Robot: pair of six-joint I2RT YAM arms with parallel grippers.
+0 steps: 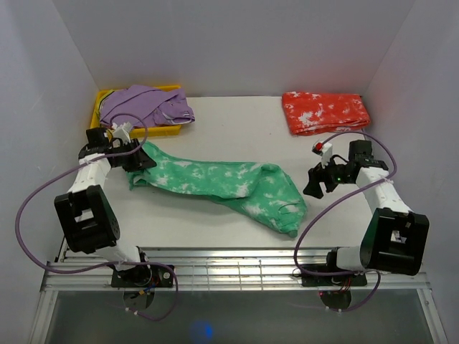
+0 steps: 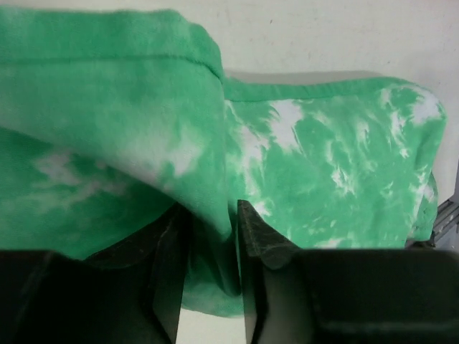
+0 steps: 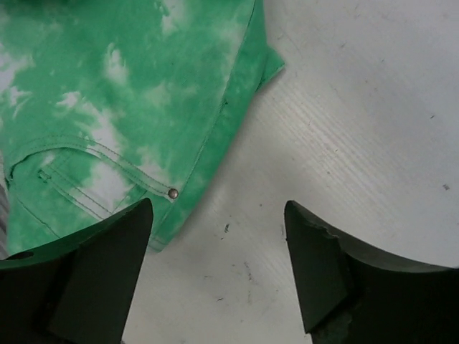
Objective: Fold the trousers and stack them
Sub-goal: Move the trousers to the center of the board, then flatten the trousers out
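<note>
in the left wrist view a fold of the green trousers (image 2: 107, 107) is hanging between the fingers (image 2: 168, 272) of the left gripper (image 2: 211, 215), and it is not showing if they are pressing the cloth or only standing beside it. the left edge is cutting the cloth off. in the right wrist view the trousers are running out at the top and left edges, and a finger (image 3: 107, 265) of the right gripper (image 3: 217, 211) at lower left is covering their corner. in the top view the purple garment (image 1: 147, 106) is hiding most of the yellow tray (image 1: 97, 111) at upper left.
</note>
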